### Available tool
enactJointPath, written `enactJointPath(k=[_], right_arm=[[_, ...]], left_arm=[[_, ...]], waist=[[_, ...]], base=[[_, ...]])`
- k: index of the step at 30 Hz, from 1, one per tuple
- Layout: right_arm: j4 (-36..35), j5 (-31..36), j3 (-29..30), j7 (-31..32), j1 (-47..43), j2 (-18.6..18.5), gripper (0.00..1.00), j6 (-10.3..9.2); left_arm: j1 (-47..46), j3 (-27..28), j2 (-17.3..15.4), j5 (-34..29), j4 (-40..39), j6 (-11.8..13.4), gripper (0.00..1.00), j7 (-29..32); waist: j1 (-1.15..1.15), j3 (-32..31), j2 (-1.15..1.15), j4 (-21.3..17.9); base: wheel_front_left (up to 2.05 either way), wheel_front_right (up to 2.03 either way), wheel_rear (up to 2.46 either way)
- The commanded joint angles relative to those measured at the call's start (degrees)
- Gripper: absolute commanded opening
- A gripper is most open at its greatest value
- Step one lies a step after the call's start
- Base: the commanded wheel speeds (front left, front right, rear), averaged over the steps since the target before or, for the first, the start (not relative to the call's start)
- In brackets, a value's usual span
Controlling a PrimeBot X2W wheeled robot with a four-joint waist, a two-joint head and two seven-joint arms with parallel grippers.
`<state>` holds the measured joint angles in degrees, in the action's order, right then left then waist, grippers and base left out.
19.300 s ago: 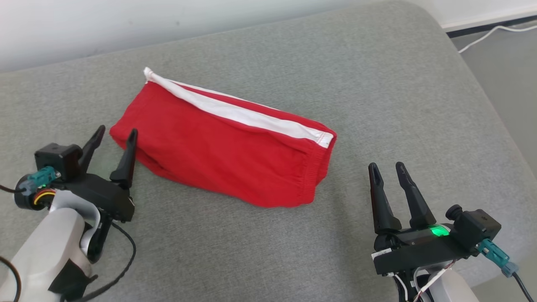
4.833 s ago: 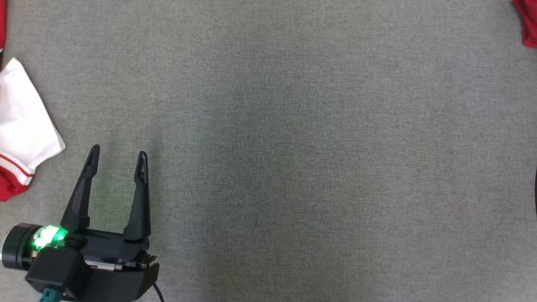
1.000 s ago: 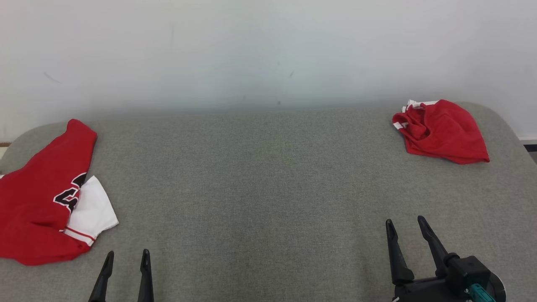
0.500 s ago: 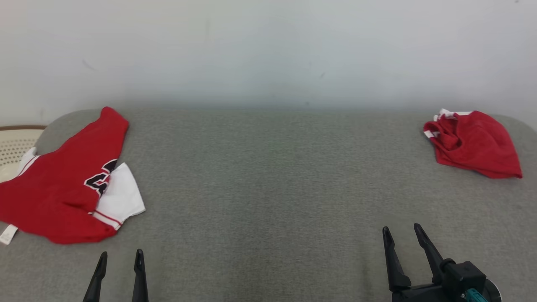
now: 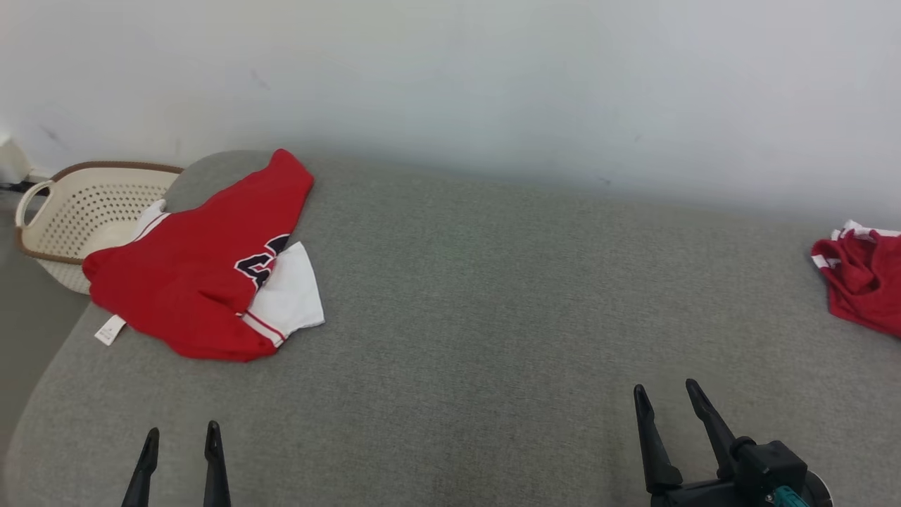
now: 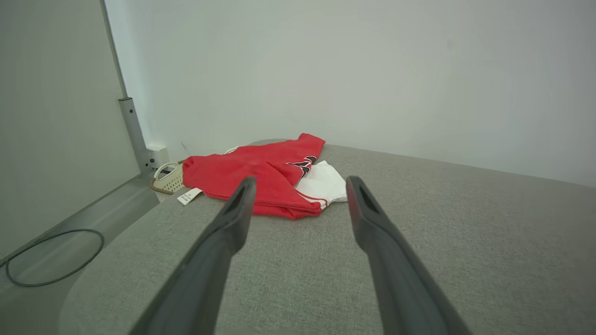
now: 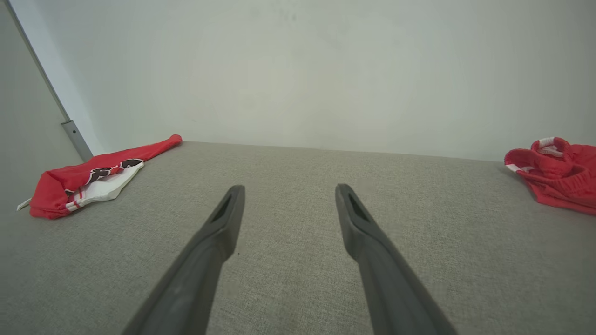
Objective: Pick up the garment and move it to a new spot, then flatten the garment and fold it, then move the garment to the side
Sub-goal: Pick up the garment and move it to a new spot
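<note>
Leftward the head view has been swung within the last second: the jersey [image 5: 204,282] is brought nearer the middle, a basket [image 5: 84,211] is uncovered behind it, and the shorts [image 5: 862,282] are left at the right edge. Neither garment itself seems shifted. The shorts look set aside, so the jersey, crumpled at the cushion's [image 5: 493,317] far left corner, is judged next for pickup. The left gripper [image 5: 181,429] and right gripper [image 5: 664,386] are held low, jaws wide, nothing grasped, fingers pointed forward.
</note>
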<state>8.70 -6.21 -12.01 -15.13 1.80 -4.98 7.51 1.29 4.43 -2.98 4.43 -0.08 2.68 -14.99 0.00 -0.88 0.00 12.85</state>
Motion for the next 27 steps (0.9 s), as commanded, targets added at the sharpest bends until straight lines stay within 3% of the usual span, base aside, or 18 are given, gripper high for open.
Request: enactJointPath(k=[1,16,27], right_arm=[[0.1,-0.4,0.0,-0.1,0.0,0.1,1.0,-0.04],[0.5,-0.8,-0.6,-0.1,0.5,0.3,1.0,-0.04],[1.0,-1.0,-1.4,-0.1,0.8,0.3,1.0,-0.04]], left_arm=[[0.8,0.1,-0.1,-0.1,0.2,0.1,1.0,-0.2],[1.0,0.6,-0.1,-0.5,0.5,0.1,1.0,-0.2],[1.2,1.4,-0.1,-0.4,0.3,0.3,1.0,-0.2]], waist=[[0.0,0.2,0.0,2.8],[0.0,0.1,0.0,10.4],[0.0,0.2,0.0,11.3]], base=[[0.0,0.0,0.0],[0.0,0.0,0.0],[0.0,0.0,0.0]])
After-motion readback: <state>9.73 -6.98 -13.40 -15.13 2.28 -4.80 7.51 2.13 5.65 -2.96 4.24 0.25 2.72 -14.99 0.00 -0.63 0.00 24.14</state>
